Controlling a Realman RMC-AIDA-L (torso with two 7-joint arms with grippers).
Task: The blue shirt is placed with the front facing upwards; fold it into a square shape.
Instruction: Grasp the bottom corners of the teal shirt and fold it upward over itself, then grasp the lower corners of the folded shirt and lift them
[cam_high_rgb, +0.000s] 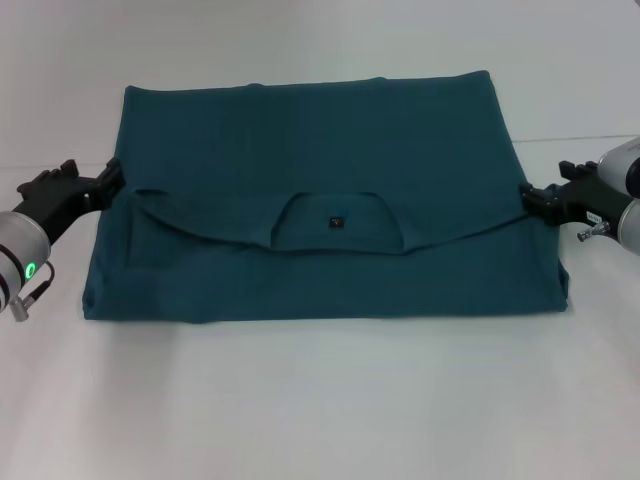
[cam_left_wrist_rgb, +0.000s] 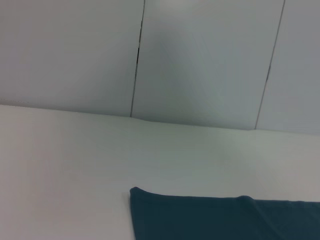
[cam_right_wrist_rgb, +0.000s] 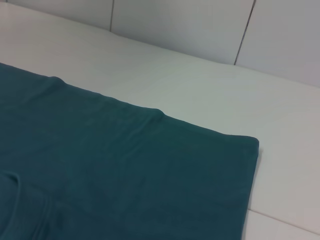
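The blue shirt (cam_high_rgb: 320, 150) lies flat on the white table (cam_high_rgb: 320, 400), folded over itself into a wide rectangle. Its top layer ends in a curved edge across the middle, with the round collar and a small dark neck label (cam_high_rgb: 336, 222) showing there. My left gripper (cam_high_rgb: 112, 183) sits at the shirt's left edge, level with that folded edge. At the right edge, at the same height, is my right gripper (cam_high_rgb: 530, 200). The left wrist view shows one far corner of the shirt (cam_left_wrist_rgb: 200, 217); the right wrist view shows the other far corner (cam_right_wrist_rgb: 150, 165).
White table surface surrounds the shirt on all sides, with a wide stretch in front of it. A pale panelled wall (cam_left_wrist_rgb: 200, 60) rises behind the table's far edge.
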